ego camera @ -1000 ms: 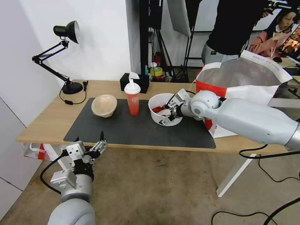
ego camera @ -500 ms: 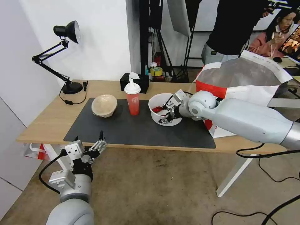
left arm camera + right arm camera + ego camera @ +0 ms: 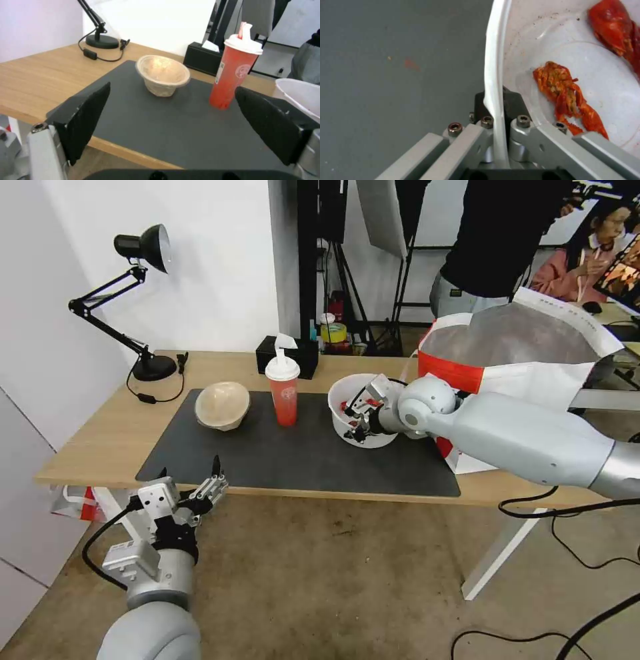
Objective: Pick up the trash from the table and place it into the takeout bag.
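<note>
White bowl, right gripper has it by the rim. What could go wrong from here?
1. The right gripper pinches only the thin rim of the white bowl; the wall may flex and slip out.
2. The bowl sits tilted in the head view, so the red scraps could spill onto the grey mat.
3. The red drink cup stands close beside the bowl; a sideways swing might knock it over.

The red drink cup [image 3: 283, 395] stands upright near the mat's [image 3: 280, 460] far edge, between the beige bowl [image 3: 222, 405] and the white bowl [image 3: 347, 397], leaving narrow gaps either side. The mat's near half lies bare. The takeout bag [image 3: 520, 347] blocks the table's [image 3: 93, 447] right end; tissue box [image 3: 288, 355] and desk lamp [image 3: 137, 300] line the far edge.
</note>
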You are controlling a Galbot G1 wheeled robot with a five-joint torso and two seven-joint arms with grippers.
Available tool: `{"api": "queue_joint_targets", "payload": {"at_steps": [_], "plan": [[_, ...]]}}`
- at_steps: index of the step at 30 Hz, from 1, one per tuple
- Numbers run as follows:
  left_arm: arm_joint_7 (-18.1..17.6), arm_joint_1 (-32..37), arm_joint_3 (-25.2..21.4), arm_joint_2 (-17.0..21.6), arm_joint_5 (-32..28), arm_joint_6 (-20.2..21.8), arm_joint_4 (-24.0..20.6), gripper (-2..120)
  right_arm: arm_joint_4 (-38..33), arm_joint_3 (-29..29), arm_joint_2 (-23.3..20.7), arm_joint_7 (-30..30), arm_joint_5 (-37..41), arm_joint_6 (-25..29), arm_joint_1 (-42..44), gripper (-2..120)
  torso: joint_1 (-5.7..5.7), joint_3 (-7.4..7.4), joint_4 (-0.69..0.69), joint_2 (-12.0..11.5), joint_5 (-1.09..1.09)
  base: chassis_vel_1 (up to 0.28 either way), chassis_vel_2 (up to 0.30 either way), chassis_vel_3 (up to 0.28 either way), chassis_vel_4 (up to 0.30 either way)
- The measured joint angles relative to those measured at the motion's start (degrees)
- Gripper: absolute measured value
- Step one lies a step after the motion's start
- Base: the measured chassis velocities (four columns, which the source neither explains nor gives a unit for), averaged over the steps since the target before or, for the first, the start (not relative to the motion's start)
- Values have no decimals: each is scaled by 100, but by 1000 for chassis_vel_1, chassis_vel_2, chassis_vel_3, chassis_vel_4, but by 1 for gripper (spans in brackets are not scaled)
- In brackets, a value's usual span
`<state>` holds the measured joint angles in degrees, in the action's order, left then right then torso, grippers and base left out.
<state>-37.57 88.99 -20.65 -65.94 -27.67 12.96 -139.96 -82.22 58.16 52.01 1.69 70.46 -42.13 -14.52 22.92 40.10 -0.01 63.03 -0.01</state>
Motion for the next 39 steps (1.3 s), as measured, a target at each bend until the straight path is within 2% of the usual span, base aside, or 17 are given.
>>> {"api": "queue_joint_targets", "payload": {"at_steps": [13, 21, 26, 29, 39], "plan": [[-53, -82, -34, 56, -78, 3, -14, 100, 57, -13, 151, 34, 73, -2, -90, 0, 0, 1, 2, -1, 1, 0, 0, 0, 0], [-64, -99, -54, 83, -107, 17, -20, 100, -215, -160, 80, 6, 412, -3, -366, 0, 0, 1, 1, 0, 1, 0, 0, 0, 0], [-64, -70, -22, 46, -81, 21, 15, 100, -395, -221, 22, -56, 825, -3, -879, 0, 1, 1, 2, -1, 0, 0, 0, 0, 0], [-59, -40, 5, -3, -46, 21, 19, 100, -535, -116, -51, -62, 1099, -3, -1411, 0, 0, 1, 1, 0, 1, 0, 0, 0, 0], [-26, -17, 23, -48, -15, 21, 8, 100, -587, 198, 35, -92, 1476, -3, -2310, 0, 0, 1, 1, 0, 0, 0, 0, 0, 0]]}}
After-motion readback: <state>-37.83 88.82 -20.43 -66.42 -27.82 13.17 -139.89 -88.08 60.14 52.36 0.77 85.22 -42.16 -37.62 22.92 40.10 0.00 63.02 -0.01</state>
